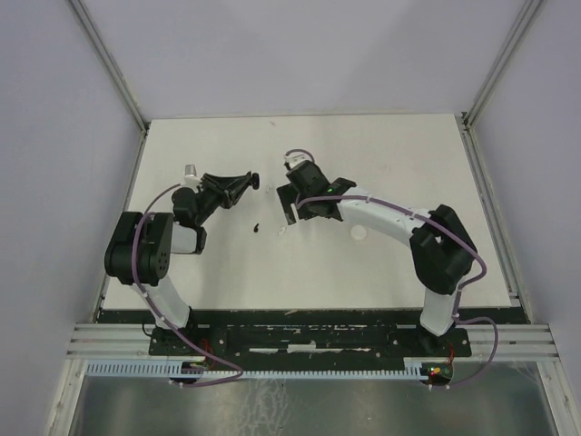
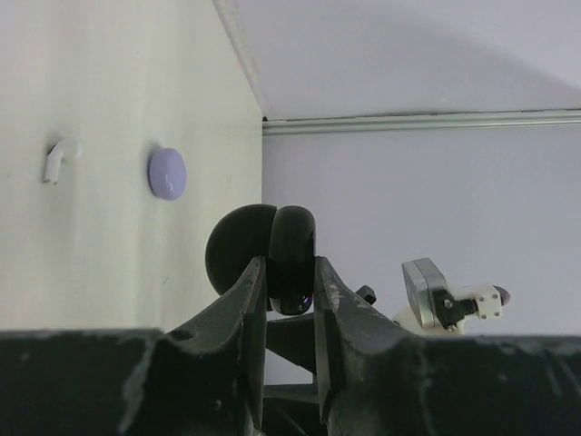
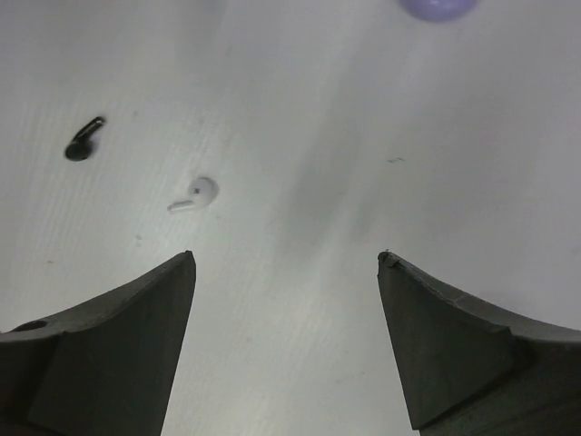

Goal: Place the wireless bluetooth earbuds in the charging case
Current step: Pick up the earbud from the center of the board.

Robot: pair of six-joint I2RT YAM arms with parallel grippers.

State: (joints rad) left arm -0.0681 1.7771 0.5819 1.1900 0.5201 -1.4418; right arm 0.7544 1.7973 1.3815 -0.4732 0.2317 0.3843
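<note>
Black plastic shows at the centre of the left wrist view: the left claw [image 2: 289,272] is clamped on a round black case [image 2: 263,241], held on edge and raised off the counter [image 1: 381,163], its two halves seemingly parted by a narrow seam. The right claw [image 3: 286,259] hangs over the counter with its jaws wide apart and nothing between them. Ahead of it and to one side lie a black earbud [image 3: 83,141] and, nearer, a white earbud [image 3: 195,195], both loose on the surface and apart from each other; a lilac disc [image 3: 438,7] sits farther off at the frame's edge. No bud is in the case yet. The likeliest slip is taking the nearer white bud when the black case probably wants the black one. These buds are tiny and rounded, so closing fingers could flick one across the smooth counter instead of trapping it. The case is pinched only at its rim, so pressing a bud in may twist it or pop it loose.
</note>
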